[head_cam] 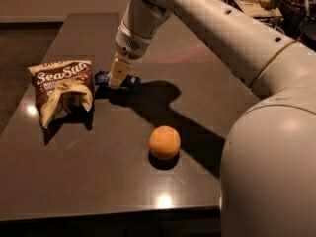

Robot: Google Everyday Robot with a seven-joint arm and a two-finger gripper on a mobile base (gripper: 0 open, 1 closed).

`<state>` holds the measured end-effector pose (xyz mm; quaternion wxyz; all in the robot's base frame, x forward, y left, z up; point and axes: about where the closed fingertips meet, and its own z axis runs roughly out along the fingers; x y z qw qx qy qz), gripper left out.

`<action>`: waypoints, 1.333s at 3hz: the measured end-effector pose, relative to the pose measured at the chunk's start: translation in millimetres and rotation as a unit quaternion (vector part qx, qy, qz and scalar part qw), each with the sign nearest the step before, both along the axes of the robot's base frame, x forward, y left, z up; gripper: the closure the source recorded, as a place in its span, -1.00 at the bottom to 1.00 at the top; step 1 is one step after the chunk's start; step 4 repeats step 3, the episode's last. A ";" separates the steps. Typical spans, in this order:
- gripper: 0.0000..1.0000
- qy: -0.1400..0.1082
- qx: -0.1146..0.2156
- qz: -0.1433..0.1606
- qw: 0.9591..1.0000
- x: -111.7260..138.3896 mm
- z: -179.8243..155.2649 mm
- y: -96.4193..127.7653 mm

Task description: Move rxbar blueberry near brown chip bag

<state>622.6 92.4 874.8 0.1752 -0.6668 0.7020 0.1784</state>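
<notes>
End effector (119, 78) over one rxbar blueberry (102, 76)

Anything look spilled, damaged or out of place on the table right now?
Nothing stands out. The brown chip bag is crumpled, but nothing has spilled. The gripper is down at the rxbar blueberry beside the bag; the orange ball sits apart, toward the front edge.
</notes>
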 end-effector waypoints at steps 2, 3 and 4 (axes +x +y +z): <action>-1.00 0.002 0.000 0.002 1.000 0.2 -3.7 3.7; -1.00 0.002 0.000 0.002 1.000 0.2 -3.7 3.7; -1.00 0.002 0.000 0.002 1.000 0.2 -3.7 3.7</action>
